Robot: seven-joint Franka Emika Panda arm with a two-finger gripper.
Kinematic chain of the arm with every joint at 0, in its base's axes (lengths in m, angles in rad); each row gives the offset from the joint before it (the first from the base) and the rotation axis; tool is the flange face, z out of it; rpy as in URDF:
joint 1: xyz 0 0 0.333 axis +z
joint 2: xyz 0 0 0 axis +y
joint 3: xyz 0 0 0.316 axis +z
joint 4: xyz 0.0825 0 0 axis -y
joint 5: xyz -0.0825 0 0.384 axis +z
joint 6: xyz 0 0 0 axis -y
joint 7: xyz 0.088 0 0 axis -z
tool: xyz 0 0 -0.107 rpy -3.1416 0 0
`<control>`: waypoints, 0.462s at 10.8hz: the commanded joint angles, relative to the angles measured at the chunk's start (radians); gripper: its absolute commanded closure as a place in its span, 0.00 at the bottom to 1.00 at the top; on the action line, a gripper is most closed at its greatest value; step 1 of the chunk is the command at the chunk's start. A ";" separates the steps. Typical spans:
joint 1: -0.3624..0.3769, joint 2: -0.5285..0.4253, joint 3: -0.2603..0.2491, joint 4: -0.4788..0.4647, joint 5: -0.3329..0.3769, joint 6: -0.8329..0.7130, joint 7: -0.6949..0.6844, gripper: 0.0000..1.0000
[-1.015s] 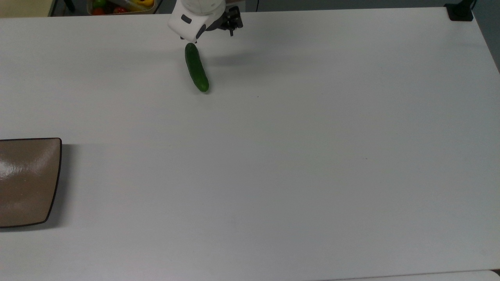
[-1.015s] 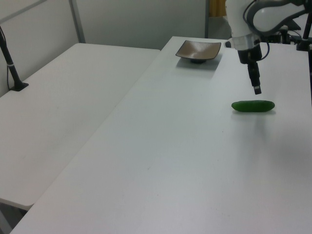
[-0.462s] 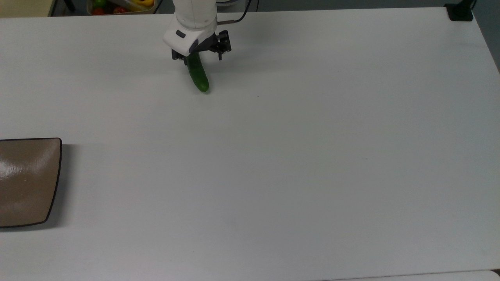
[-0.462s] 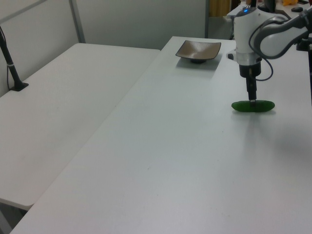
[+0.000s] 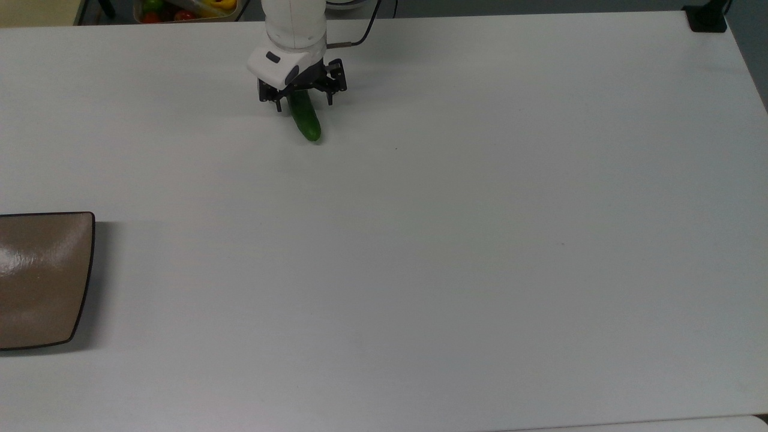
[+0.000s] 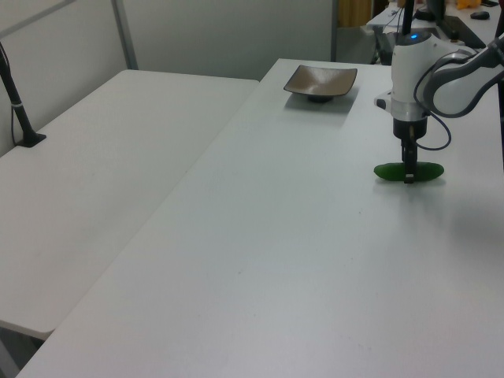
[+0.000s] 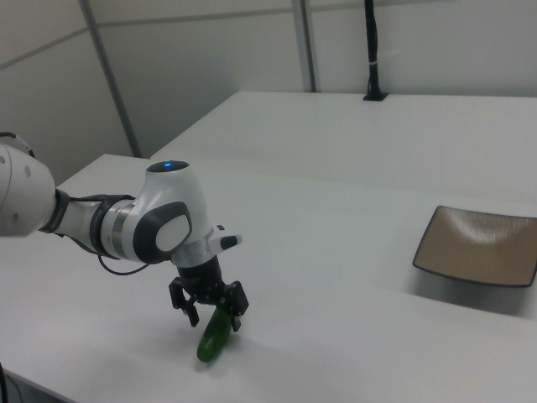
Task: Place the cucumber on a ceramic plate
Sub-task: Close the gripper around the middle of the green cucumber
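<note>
The dark green cucumber lies flat on the white table near its far edge in the top view. My gripper is lowered over the cucumber's far half, open, with one finger on each side of it. From the right view, the gripper straddles the cucumber just above the table. The gripper stands upright over the cucumber in the left view. The brown square ceramic plate sits at the top view's left edge, far from the cucumber, with nothing on it.
A bin of coloured vegetables sits beyond the table's far edge. A black clamp is at the top view's upper right corner. A second white table with a black post adjoins in the left view.
The gripper has come down from above the cucumber's far end until its fingers straddle the cucumber. The cucumber and plate have not moved.
</note>
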 commanded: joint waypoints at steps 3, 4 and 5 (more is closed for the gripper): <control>-0.020 -0.026 0.000 -0.029 -0.016 0.017 -0.032 0.10; -0.021 -0.024 -0.001 -0.029 -0.016 0.016 -0.030 0.18; -0.024 -0.024 0.000 -0.029 -0.016 0.014 -0.030 0.29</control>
